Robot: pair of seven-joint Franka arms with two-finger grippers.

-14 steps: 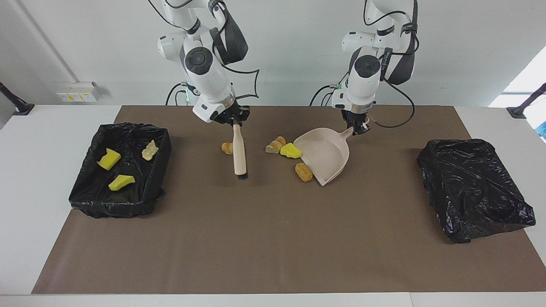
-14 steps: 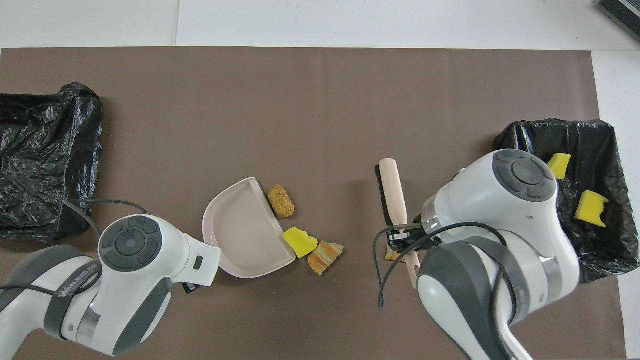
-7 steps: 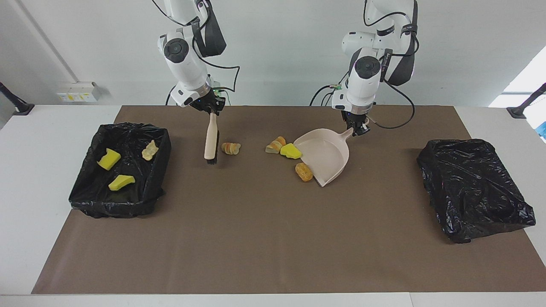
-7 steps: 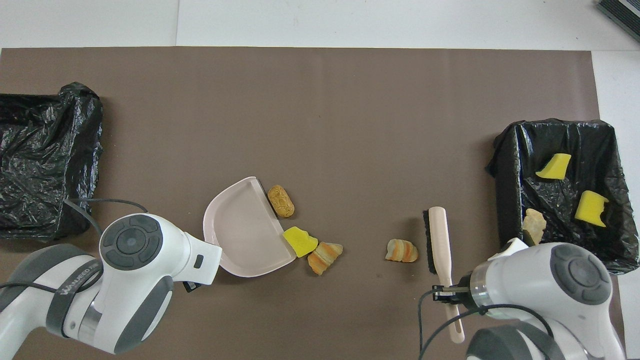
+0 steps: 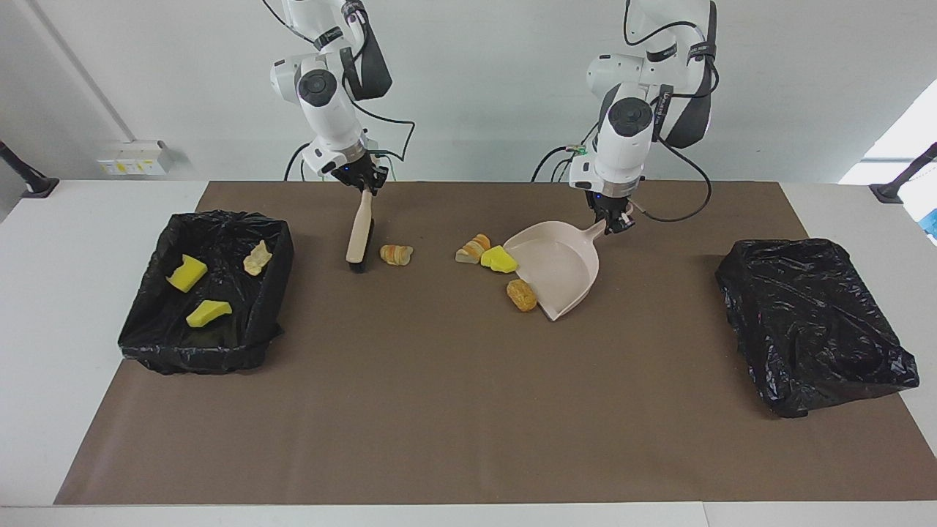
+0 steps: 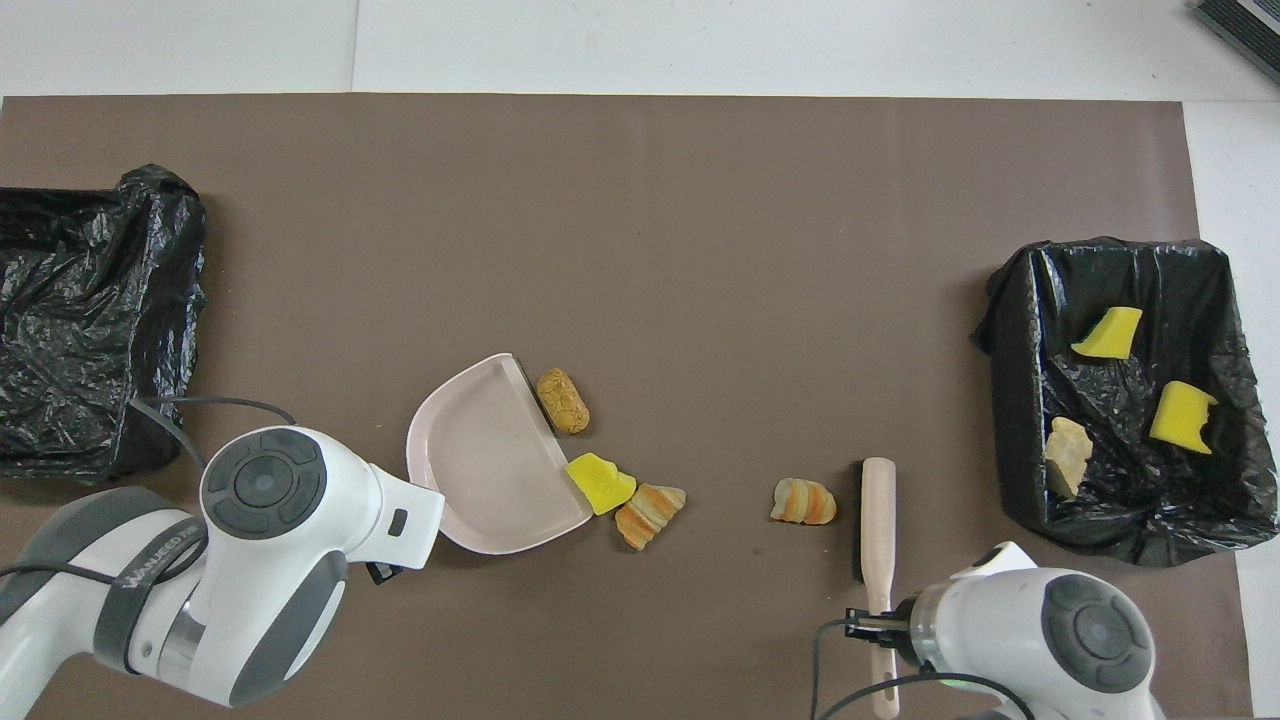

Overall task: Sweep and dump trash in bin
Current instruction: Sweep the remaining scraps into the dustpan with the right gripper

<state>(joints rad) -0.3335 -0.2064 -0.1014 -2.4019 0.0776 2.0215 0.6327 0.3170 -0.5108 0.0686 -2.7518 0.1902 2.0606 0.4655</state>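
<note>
Brush and dustpan both gripped; four trash pieces on the mat, three in the open bin.

Landmark: dustpan [image 5: 558, 265], flat on the brown mat [image 5: 468, 410]. Left gripper [image 5: 613, 222] pinches the dustpan's handle. A yellow sponge chunk [image 5: 499, 260] and a tan pastry piece [image 5: 521, 295] touch the dustpan's open lip; a striped bread piece [image 5: 473, 249] sits just beside the sponge. A fourth piece [image 5: 396, 254] lies well apart from the dustpan, toward the right arm's end, just beside the brush [image 5: 359, 236], whose handle the right gripper [image 5: 364, 186] clamps. Farther that way, the lined bin [image 5: 139, 344] holds two sponge chunks and one tan piece. A crumpled black bag [image 5: 812, 322] lies at the left arm's end.
</note>
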